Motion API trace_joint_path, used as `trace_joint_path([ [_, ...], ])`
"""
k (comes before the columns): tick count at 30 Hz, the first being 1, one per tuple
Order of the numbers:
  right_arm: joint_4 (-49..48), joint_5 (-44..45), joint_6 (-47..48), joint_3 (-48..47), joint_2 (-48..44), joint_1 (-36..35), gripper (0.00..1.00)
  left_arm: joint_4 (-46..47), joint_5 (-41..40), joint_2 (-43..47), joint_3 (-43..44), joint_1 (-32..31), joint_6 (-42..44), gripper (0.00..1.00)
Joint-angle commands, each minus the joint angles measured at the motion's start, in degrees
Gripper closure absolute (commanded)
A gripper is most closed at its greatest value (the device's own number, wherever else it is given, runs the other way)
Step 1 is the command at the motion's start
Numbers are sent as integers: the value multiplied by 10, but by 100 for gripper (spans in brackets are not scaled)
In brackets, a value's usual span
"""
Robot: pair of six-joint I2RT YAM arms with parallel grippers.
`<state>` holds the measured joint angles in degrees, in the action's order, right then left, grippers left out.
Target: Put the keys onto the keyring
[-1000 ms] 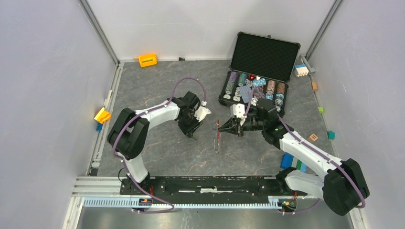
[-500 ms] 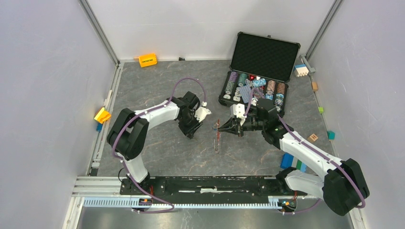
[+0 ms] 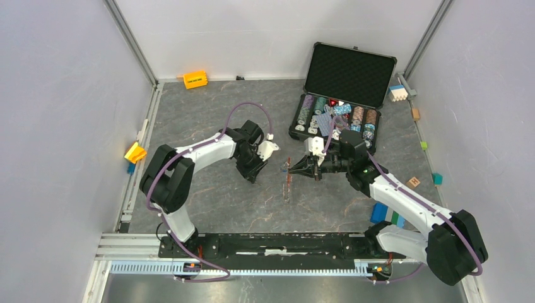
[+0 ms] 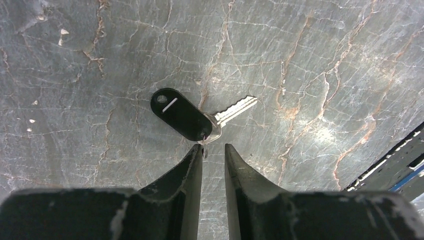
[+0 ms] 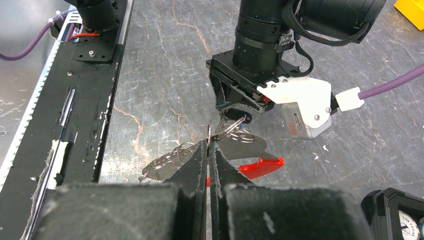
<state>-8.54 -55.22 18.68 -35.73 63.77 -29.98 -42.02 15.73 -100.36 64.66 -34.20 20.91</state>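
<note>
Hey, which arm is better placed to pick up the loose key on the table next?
Left. The left tool hovers at the tagged key, jaws apart and aimed at its head. The right tool is shut on the keyring, so it is busy.

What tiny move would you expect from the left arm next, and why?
Probably ease the left gripper forward and close on the key at its head. Its jaws stand slightly apart with nothing between them; the key, with its dark tag, lies on the table just past the tips. The right gripper is shut on the keyring close by.
</note>
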Motion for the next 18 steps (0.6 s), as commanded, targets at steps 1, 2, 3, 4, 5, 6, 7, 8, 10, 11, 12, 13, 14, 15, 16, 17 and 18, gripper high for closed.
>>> trace_joint_path([
  [1,-20,-1,-5,0,0,3,100,-12,28,14,12,2,5,71],
  [2,-21,-1,-5,0,0,3,100,-12,31,13,12,1,6,71],
  [3,-21,-1,-4,0,0,3,100,-12,32,12,12,2,6,72],
  [4,-21,-1,-5,0,-1,3,100,-12,32,11,11,2,6,73],
  [5,-20,-1,-5,0,0,2,100,-12,31,11,10,2,6,73],
  [6,-21,-1,-4,-1,0,3,100,-12,30,11,9,2,7,73],
  [7,-21,-1,-5,0,0,3,100,-12,27,10,9,1,6,73],
  [8,-21,-1,-5,0,0,4,100,-11,22,10,9,2,5,73],
  [10,-21,-1,-5,0,0,4,100,-4,3,9,7,2,2,72],
  [11,-20,-1,-5,0,0,4,100,0,-5,9,6,1,0,71],
  [12,-21,-1,-5,0,0,4,100,4,-10,9,5,2,-2,70],
  [13,-21,-1,-5,-1,0,4,100,5,-16,9,5,2,-3,69],
  [14,-21,-2,-5,0,0,4,100,6,-19,9,5,2,-3,67],
  [15,-21,-2,-5,0,0,4,100,7,-22,9,5,1,-3,66],
  [16,-21,-2,-5,-1,0,4,100,8,-22,10,4,2,-3,64],
  [17,-21,-2,-5,-1,0,4,100,9,-22,11,3,2,-3,63],
  [18,-21,-2,-5,0,0,4,100,9,-20,11,2,2,-3,62],
])
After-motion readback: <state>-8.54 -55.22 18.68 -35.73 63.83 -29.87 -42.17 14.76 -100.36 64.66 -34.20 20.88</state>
